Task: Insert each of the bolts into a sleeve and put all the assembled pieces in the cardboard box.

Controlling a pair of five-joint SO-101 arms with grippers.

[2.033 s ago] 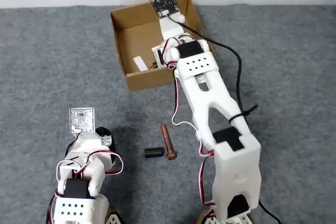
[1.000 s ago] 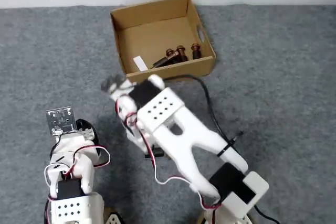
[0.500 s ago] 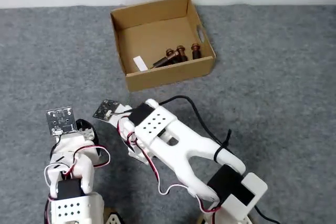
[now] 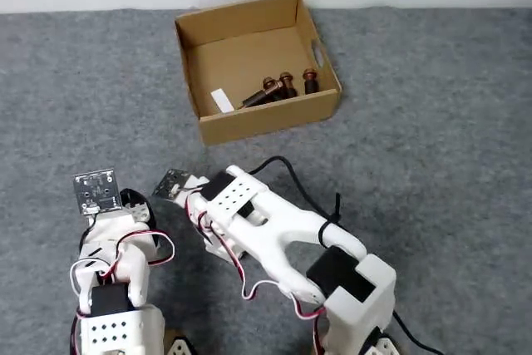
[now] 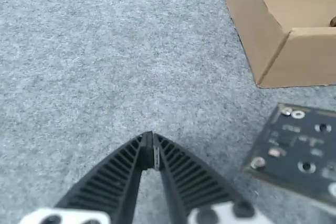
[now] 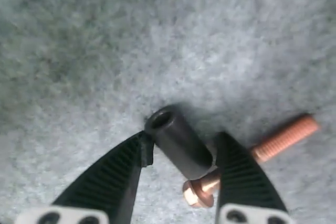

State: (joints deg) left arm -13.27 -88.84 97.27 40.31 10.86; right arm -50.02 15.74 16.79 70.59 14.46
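Two white robot arms stand at the near edge of a table (image 4: 432, 139) covered in grey, carpet-like material.

The left arm (image 4: 116, 280) is at the near left, folded up close to its base. In its wrist view, the left end effector (image 5: 149, 150) has its two black ribbed fingers pressed together at the tips with nothing between them, held above bare grey covering.

The right arm (image 4: 283, 239) rises from the near right and leans across to the left, so that its wrist lies just right of the left arm. A small dark circuit board (image 4: 170, 182) sits at its far end.

In the right wrist view, the right end effector (image 6: 184, 144) points down at the table with its fingers apart. A short black sleeve (image 6: 178, 142) lies between them, its open end facing up towards the camera. One fingertip (image 6: 146, 148) is touching or just beside the sleeve; the other fingertip (image 6: 226, 148) is close on its opposite side. A copper bolt (image 6: 283, 137) lies on the table just beside the sleeve, passing under that second finger, with its flanged head nearer the camera. The bolt is not in the sleeve.

At the far centre of the table sits the open cardboard box (image 4: 249, 126). Four assembled pieces (image 4: 278, 89), with copper heads and dark sleeves, lie together in its near right part. A small white slip (image 4: 222, 101) lies to their left on the box floor.
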